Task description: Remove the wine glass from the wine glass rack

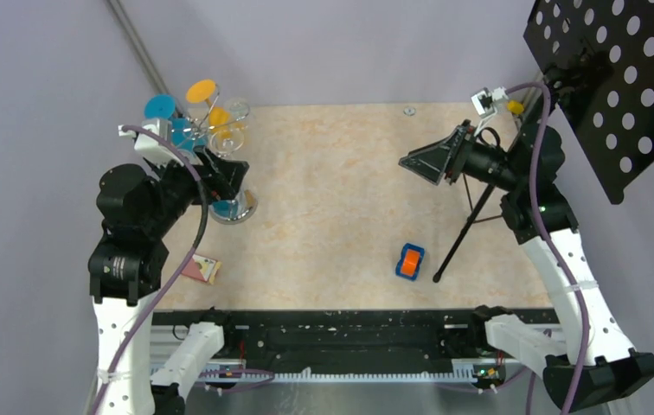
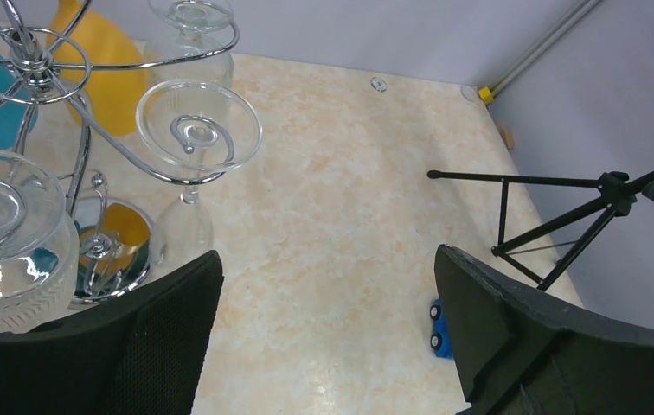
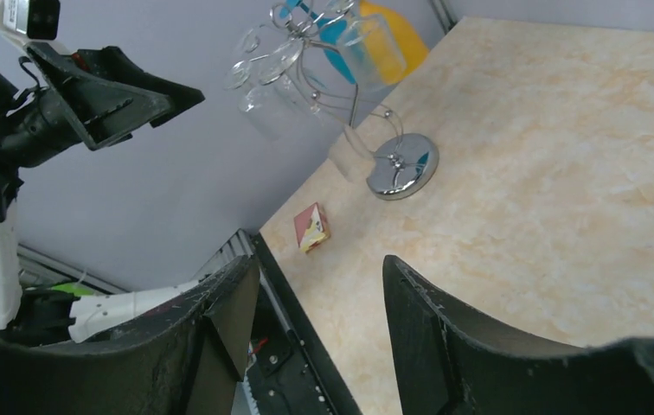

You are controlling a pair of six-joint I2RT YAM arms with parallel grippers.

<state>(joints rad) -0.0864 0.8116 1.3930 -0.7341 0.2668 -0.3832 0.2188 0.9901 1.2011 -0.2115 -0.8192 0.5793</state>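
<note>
The silver wire wine glass rack (image 1: 237,208), with curled arms and a round chrome base, stands at the far left corner of the beige marbled desk (image 1: 349,181). It is close to the lilac wall (image 1: 349,43) and to the desk's left edge. Right of the rack the desk lies bare as far as the black tripod (image 1: 469,226) and the orange-and-blue toy car (image 1: 409,261). Nearer than the rack, by the front edge, lies a small red and yellow carton (image 1: 201,269).

The left arm (image 1: 125,203) reaches over the rack's base, its jaws spread wide with nothing between them. From above, this arm hides much of the rack. The left wrist view shows a clear wine glass (image 2: 183,232) hanging bowl-down, its foot seated in a spiral arm. Its bowl is just beyond one fingertip, seemingly not touching. A second clear glass (image 2: 3,233) hangs left of it, and the blue glass (image 1: 160,106) and orange glass (image 1: 201,91) hang on the rack's far side.

The right arm (image 1: 557,251) is well right of the rack, its jaws partly spread and empty. Only its wrist view shows the rack side-on.
</note>
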